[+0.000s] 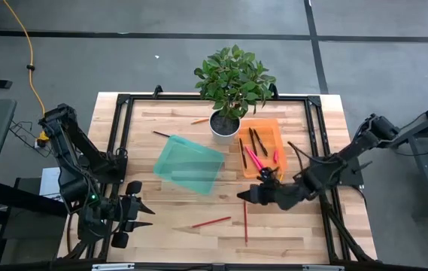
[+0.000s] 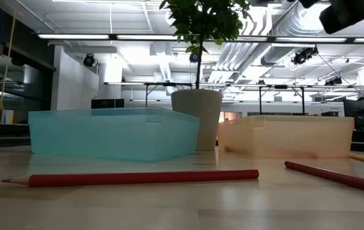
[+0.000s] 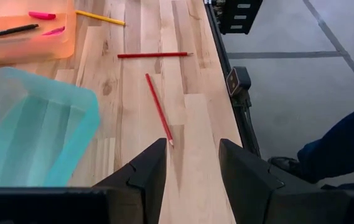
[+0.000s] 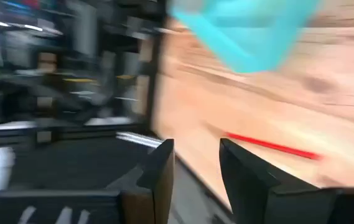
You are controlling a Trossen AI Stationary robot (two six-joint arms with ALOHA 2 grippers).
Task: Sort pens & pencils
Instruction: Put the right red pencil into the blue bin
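Note:
Two red pencils lie flat on the table near its front edge: one [image 1: 212,222] [image 3: 159,109] slanting, the other [image 1: 245,223] [image 3: 155,55] to its right. A yellow pencil [image 3: 100,17] lies farther right. Black and pink pens [image 1: 257,147] rest in the orange tray [image 1: 274,128]. The teal tray [image 1: 189,164] holds nothing I can see. One dark pen [image 1: 161,134] and an orange pencil [image 1: 200,120] lie at the back. My left gripper [image 1: 147,214] [image 3: 192,165] hovers open at the front left, pointing at the slanting pencil. My right gripper [image 1: 244,196] [image 4: 195,165] hangs open above the table, in front of the orange tray.
A potted plant [image 1: 225,124] stands at the back between the trays. Another dark pen [image 1: 241,152] lies inside the orange tray, along its left side. Black frame rails [image 1: 119,128] run along the table's sides. A person's leg and shoe [image 3: 344,143] show beyond the table's edge.

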